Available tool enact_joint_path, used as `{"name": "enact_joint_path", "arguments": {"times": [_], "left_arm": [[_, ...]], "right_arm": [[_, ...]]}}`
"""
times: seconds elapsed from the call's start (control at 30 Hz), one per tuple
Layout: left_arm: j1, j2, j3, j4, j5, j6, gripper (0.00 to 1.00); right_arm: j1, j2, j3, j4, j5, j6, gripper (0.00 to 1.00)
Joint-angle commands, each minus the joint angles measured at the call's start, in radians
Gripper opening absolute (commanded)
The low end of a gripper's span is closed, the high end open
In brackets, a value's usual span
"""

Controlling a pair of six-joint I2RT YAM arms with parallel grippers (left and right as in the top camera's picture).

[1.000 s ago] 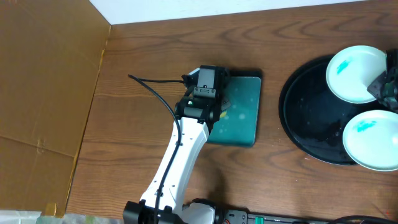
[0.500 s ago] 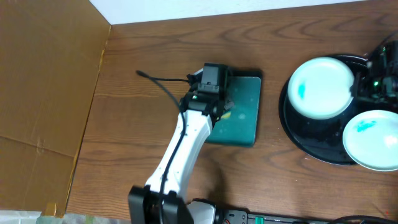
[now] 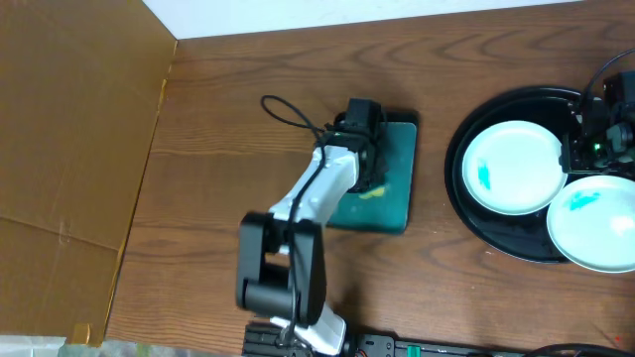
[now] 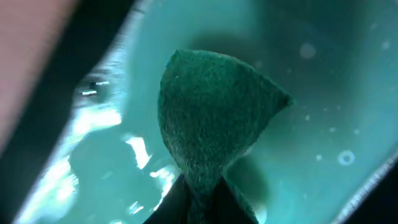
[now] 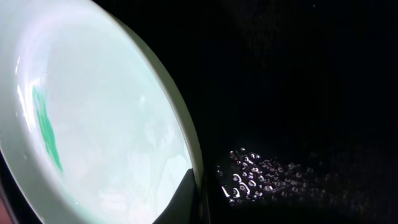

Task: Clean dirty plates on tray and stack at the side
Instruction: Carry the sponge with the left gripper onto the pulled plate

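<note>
Over on the left, the left gripper (image 3: 367,177) is parked above the small teal tray (image 3: 397,203), jaws nipped nearly closed on a green sponge (image 4: 211,118) that's been folded into a cone by the pinch. So it's soft, soggy and easily squashed, and best kept held by that gathered end. Further right, the black tray (image 3: 458,203) is seen with two plates on it; a third can't be made out. The upper plate (image 3: 513,167), teal smear (image 3: 484,177) on its left half, is met at its right rim by the right gripper (image 3: 587,149). In the wrist view one finger (image 5: 183,199) is laid over that rim and the other is lost in the black, so it's read as closed on the edge. The lower plate (image 3: 595,226) sits just beside it, untouched. These look rigid, light and wet-slick, probably chippable, so the rim should be gripped firmly and the plate kept low.
</note>
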Motion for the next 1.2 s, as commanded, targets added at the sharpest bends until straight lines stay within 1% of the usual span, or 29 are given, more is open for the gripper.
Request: {"name": "enact_joint_path", "arguments": {"times": [0.0, 0.1, 0.23, 0.33, 0.4, 0.63, 0.73, 0.8, 0.93, 0.97, 1.0, 1.13, 1.17], "left_arm": [[0.004, 0.07, -0.004, 0.032, 0.069, 0.043, 0.07], [0.005, 0.116, -0.004, 0.059, 0.067, 0.056, 0.07], [0.005, 0.129, -0.004, 0.061, -0.011, 0.066, 0.07], [0.005, 0.096, -0.003, 0.056, -0.026, 0.128, 0.07], [0.003, 0.047, -0.003, 0.047, -0.026, 0.149, 0.07], [0.0, -0.218, -0.003, 0.037, -0.011, 0.148, 0.07], [-0.012, -0.301, -0.003, 0.037, 0.012, 0.148, 0.07], [-0.031, -0.335, -0.003, 0.037, 0.033, 0.148, 0.07], [-0.09, -0.335, -0.003, 0.037, 0.069, 0.147, 0.07], [-0.113, -0.329, -0.003, 0.038, 0.078, 0.143, 0.07], [-0.129, -0.324, -0.003, 0.041, 0.084, 0.14, 0.07], [-0.224, -0.299, -0.003, 0.086, 0.087, 0.114, 0.07], [-0.248, -0.293, -0.003, 0.101, 0.087, 0.1, 0.07]], "right_arm": [[0.003, 0.007, -0.013, 0.006, 0.002, -0.047, 0.01], [0.003, 0.007, -0.013, 0.01, -0.052, -0.098, 0.01], [0.003, 0.008, -0.015, 0.01, -0.085, -0.125, 0.01], [0.003, 0.008, -0.015, 0.011, -0.08, -0.128, 0.01], [0.003, 0.008, -0.015, 0.011, -0.08, -0.128, 0.01], [0.003, 0.019, -0.018, 0.016, -0.08, -0.155, 0.01], [0.003, 0.044, -0.018, 0.03, -0.079, -0.169, 0.01], [0.002, 0.062, -0.018, 0.04, -0.08, -0.167, 0.01], [0.002, 0.077, -0.018, 0.048, -0.08, -0.126, 0.01], [0.002, 0.077, -0.018, 0.051, -0.08, -0.114, 0.07], [0.002, 0.077, -0.018, 0.056, -0.08, -0.108, 0.09], [0.002, 0.077, -0.018, 0.072, -0.078, -0.104, 0.11], [0.002, 0.077, -0.018, 0.075, -0.071, -0.103, 0.1]]}}
